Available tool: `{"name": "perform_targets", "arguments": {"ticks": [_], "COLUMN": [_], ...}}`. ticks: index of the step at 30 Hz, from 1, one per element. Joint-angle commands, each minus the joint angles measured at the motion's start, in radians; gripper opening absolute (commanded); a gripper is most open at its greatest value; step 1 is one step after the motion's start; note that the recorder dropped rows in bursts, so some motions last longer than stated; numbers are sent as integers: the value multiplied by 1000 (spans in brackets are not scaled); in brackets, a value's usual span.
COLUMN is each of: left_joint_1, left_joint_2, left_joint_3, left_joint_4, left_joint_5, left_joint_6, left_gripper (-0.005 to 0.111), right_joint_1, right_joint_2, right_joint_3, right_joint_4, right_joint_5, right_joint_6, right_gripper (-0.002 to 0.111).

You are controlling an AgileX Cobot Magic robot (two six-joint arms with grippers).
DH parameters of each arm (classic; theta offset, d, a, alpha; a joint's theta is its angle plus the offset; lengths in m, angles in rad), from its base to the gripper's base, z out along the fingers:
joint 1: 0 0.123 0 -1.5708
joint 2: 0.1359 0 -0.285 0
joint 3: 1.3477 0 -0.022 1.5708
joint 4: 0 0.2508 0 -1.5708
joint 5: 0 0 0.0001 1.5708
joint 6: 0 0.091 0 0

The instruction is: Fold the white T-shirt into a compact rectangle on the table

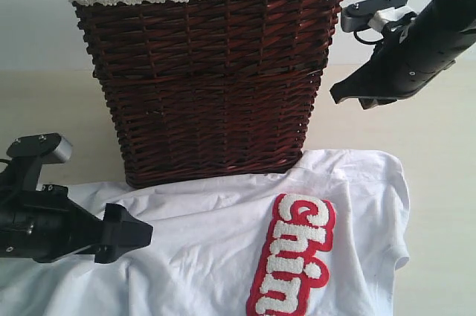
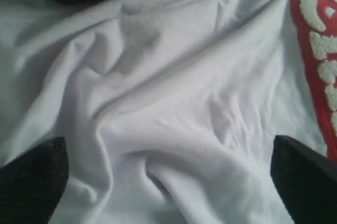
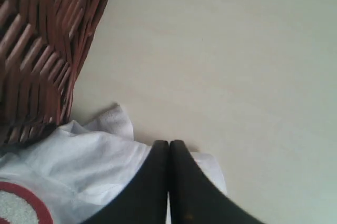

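Lying rumpled on the pale beige bench (image 1: 446, 182) at six o'clock of the dark wicker basket (image 1: 208, 85), the soft, light white cotton T-shirt (image 1: 193, 242) looks best pinched at a hem edge, left jaws wide above it, right jaws shut on nothing.

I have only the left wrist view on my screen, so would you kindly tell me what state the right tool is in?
Observer: The right tool is shut and holds nothing.
Operator: Thank you. Where does it hang?
Observer: It is raised off the table, to the right of the wicker basket in the exterior view.
Operator: And how far does the shirt reach?
Observer: The white T-shirt lies unfolded in front of the basket, from under the open left tool to past the basket's right side.
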Motion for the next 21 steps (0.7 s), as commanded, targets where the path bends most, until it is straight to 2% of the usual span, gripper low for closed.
{"name": "perform_targets", "arguments": {"ticks": [1, 3, 4, 5, 8, 9, 13, 16, 17, 19, 20, 21], "left_joint_1": [0, 0, 0, 0, 0, 0, 0, 0, 0, -14, -45, -95], "left_joint_2": [-9, -11, -14, -15, -22, -24, -24, -24, -24, -22, -22, -22], "left_joint_3": [-1, -1, -1, -5, -15, -20, -28, -28, -26, -19, -12, -5], "left_joint_4": [-22, -32, -32, -32, -29, -23, -20, -12, 12, 54, 42, 15], "left_joint_5": [-105, -128, -137, -149, -157, -133, -80, 7, 123, 440, 584, 659], "left_joint_6": [-7, -7, -7, -7, 6, 35, 65, 65, 65, 133, 181, 205], "left_gripper": [103, 95, 89, 78, 29, 3, 1, 1, 1, 0, 0, 0], "right_joint_1": [-3, -3, -3, -3, -3, -3, -3, -3, -3, -3, -3, -3], "right_joint_2": [-9, -9, -9, -9, -11, -14, -49, -104, -122, -134, -134, -131], "right_joint_3": [-7, -7, -7, -7, -7, -7, -7, -7, -4, 2, 8, 17], "right_joint_4": [6, 6, 6, 6, 6, 8, 40, 183, 218, 213, 190, 158], "right_joint_5": [34, 37, 39, 44, 55, 59, 94, 148, 168, 210, 217, 214], "right_joint_6": [-14, -14, -14, -14, -39, -41, -75, -179, -227, -234, -202, -162], "right_gripper": [0, 0, 0, 0, 0, 0, 0, 0, 0, 0, 0, 0]}}
